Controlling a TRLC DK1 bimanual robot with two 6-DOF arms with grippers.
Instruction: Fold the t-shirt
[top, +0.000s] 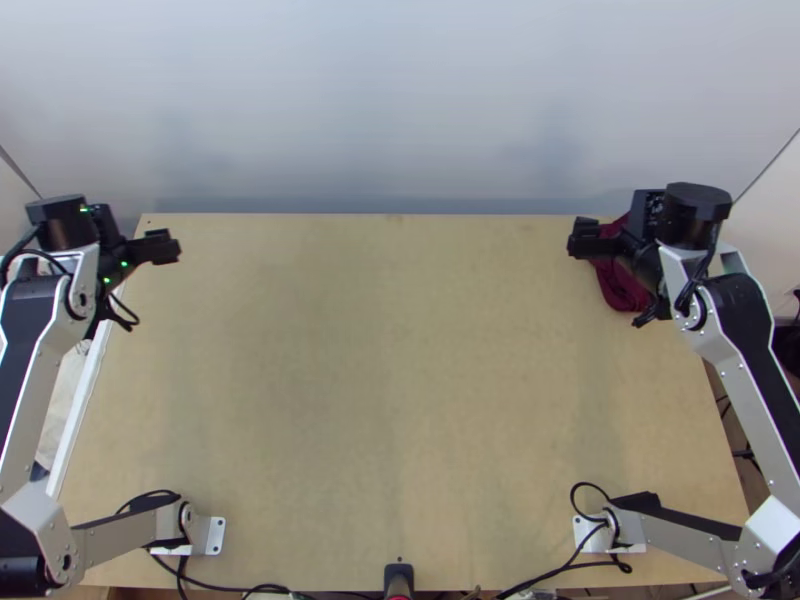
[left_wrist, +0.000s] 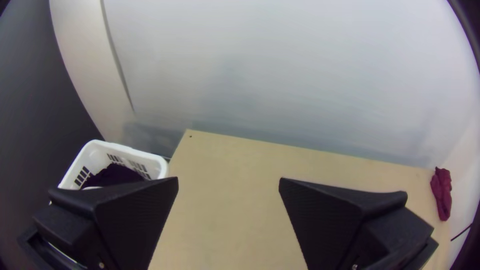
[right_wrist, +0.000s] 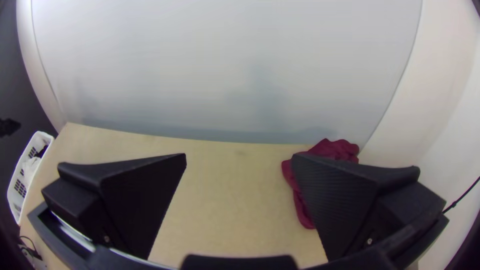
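Top view is showing the maroon t-shirt bunched by the far right corner of the desk. Jaws on the right arm and left arm are gaping wide, empty. I'm guessing folding is waiting on a first step: dragging the shirt inward and spreading it.

It looks like a robotics lab: two mounted arms, wooden table, pale wall beyond the left end effector.

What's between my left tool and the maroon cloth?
The top view shows bare tabletop for most of that stretch, then the right tool, projecting just past the maroon cloth.
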